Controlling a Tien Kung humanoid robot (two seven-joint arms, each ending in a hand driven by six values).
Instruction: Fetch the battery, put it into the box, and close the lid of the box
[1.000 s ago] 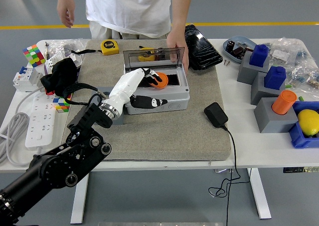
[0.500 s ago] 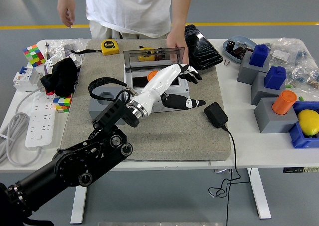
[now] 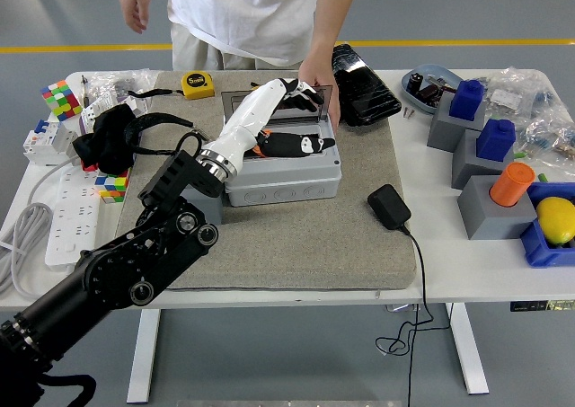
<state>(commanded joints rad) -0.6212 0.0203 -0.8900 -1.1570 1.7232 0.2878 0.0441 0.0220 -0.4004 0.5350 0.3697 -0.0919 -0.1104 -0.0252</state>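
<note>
Whereas half a second ago the left hand [image 3: 269, 110] reached out past the right end of the box [image 3: 283, 160] with its palm spread above the mat [image 3: 296, 236], it has now swung back and up over the box's far side, its white forearm slanting from the wrist near the box's left front corner up toward the lid [image 3: 305, 97]. Its fingers [image 3: 301, 91] are loosely spread and lie against the top edge of the upright, see-through lid, pinching nothing, while the black thumb stretches out to the right over the box's open top. The orange battery [image 3: 261, 149], which a second ago sat plainly in the box's well, now shows only as a sliver beneath the forearm inside the box. A person stands at the tabletop's [image 3: 431, 263] far side; the person's hand [image 3: 316, 73] rests at the lid's right corner much as before, just beside the robot's fingertips, and the other hand [image 3: 137, 7] hangs free above the far left. The yellow tape measure [image 3: 198, 84] behind the box and the black charger [image 3: 389, 206] on the mat's right edge lie where they were. The right arm is out of view.
</note>
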